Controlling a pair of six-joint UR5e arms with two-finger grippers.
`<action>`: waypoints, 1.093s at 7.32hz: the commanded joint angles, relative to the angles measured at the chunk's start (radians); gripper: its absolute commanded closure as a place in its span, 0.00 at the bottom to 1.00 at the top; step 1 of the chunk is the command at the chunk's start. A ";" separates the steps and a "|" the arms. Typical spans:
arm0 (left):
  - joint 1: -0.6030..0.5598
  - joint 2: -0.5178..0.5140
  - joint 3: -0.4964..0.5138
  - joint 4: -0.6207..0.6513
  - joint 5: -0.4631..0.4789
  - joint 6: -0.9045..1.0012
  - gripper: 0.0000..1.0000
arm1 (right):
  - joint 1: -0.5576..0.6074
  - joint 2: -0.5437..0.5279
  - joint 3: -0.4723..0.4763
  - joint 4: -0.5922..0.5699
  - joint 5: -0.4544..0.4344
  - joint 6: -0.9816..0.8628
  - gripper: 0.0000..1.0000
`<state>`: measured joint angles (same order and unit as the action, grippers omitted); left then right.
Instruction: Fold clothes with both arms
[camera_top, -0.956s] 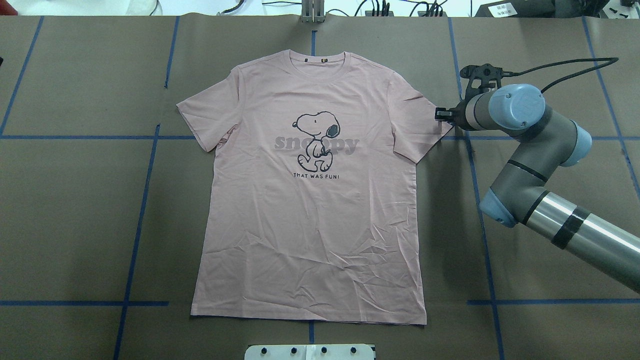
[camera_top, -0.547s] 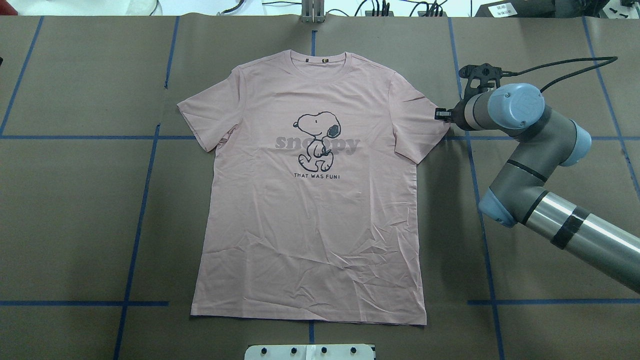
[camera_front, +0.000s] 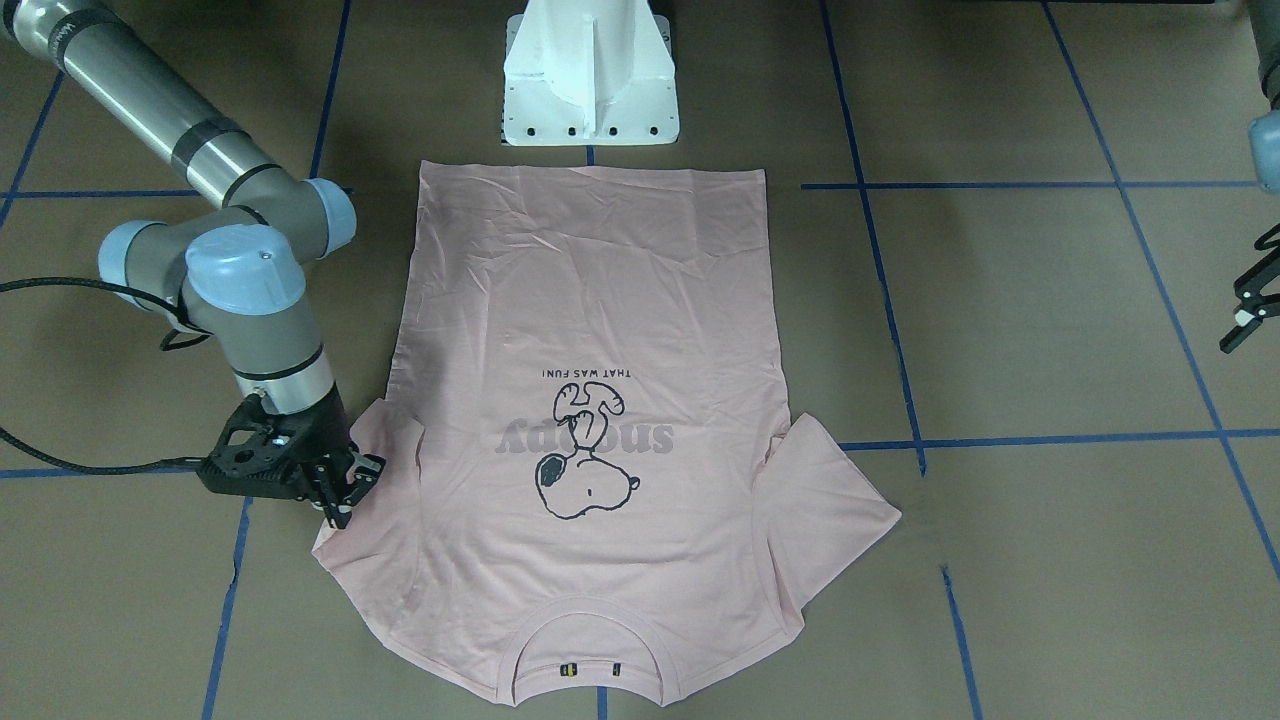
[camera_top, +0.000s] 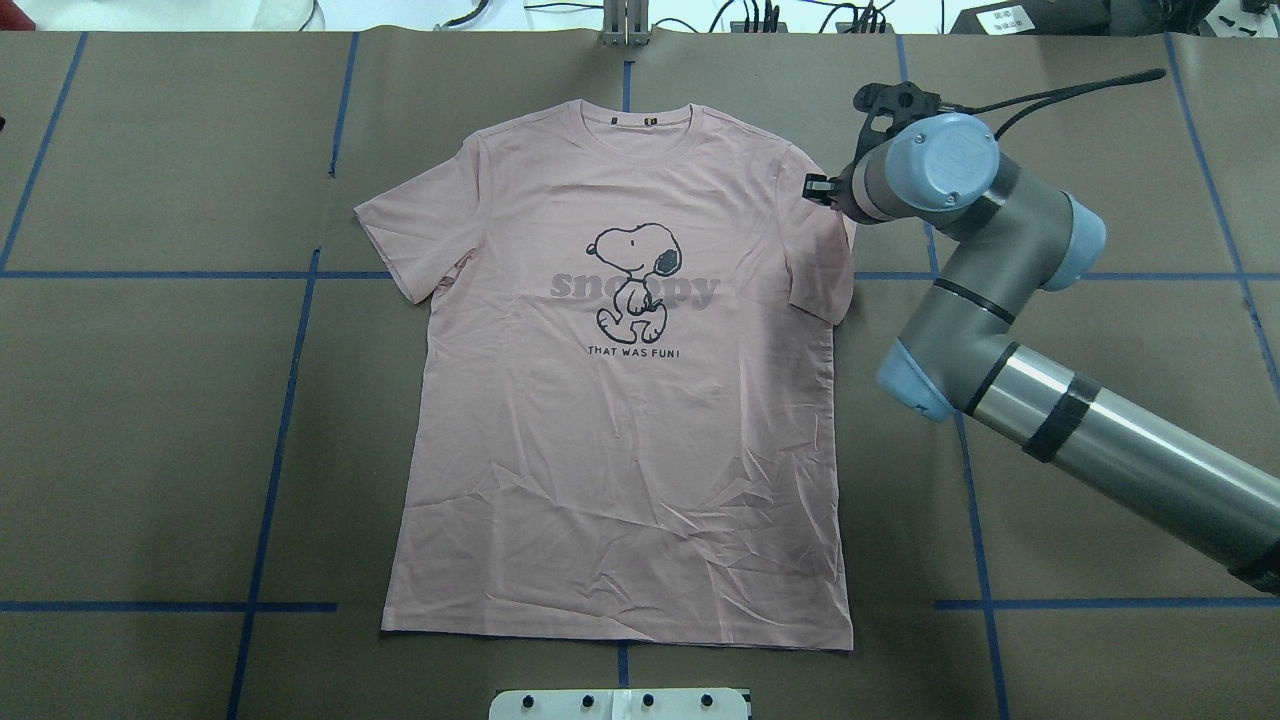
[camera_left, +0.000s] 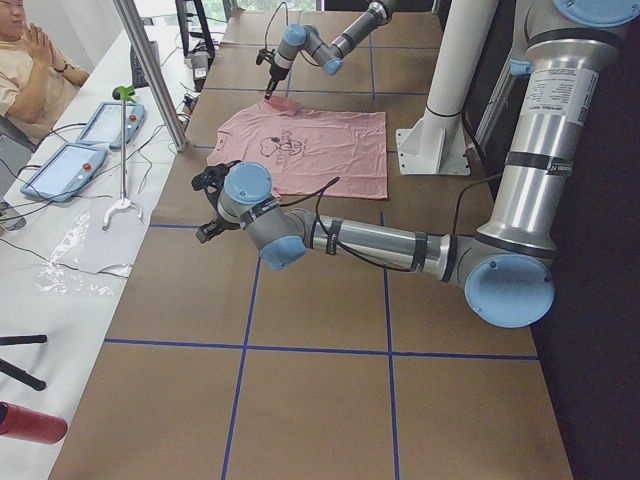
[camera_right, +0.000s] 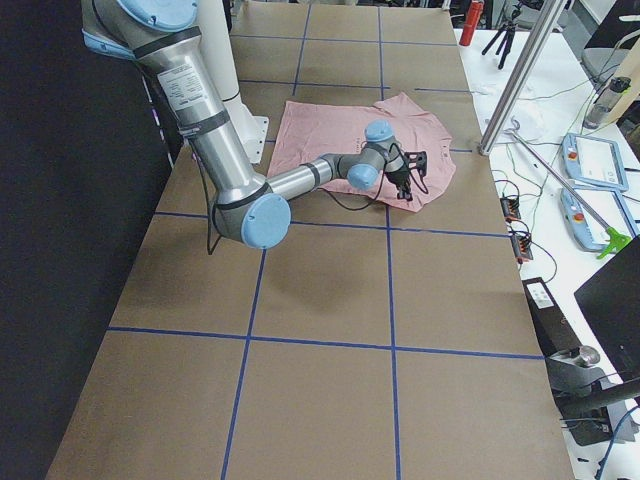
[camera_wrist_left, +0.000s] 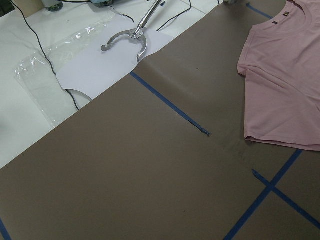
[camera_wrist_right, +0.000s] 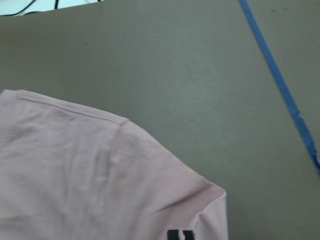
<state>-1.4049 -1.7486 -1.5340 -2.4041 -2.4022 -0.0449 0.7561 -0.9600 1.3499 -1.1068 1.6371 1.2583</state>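
The black two-finger right gripper (camera_front: 338, 497) is pinched on the hem of one sleeve (camera_top: 822, 250) of the pale pink Snoopy T-shirt (camera_top: 620, 450), which lies face-up mid-way across the brown-covered table (camera_top: 150, 450), apparently to fold that sleeve inward, while the left gripper (camera_front: 1248, 310), its jaws wide open, hangs well aside.

One pink T-shirt (camera_top: 620, 450), two arms (left arm (camera_left: 370, 240), right arm (camera_top: 1100, 450)), one pedestal (camera_front: 590, 80)

The left hand (camera_front: 1248, 300) is cut off by the front view's edge. Overhead, the right hand's (camera_front: 338, 498) fingertips and the T-shirt's (camera_top: 620, 400) sleeve tip are hidden beneath the wrist.
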 joint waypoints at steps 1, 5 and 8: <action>0.000 0.003 0.000 -0.001 0.000 -0.001 0.00 | -0.058 0.141 -0.021 -0.160 -0.071 0.111 1.00; 0.000 0.003 -0.002 0.000 0.017 0.000 0.00 | -0.107 0.158 -0.031 -0.154 -0.117 0.090 0.00; 0.087 -0.046 -0.003 0.008 0.055 -0.196 0.04 | 0.053 0.141 0.030 -0.209 0.127 -0.095 0.00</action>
<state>-1.3751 -1.7679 -1.5374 -2.3985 -2.3559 -0.1328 0.7213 -0.8082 1.3444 -1.2838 1.6396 1.2500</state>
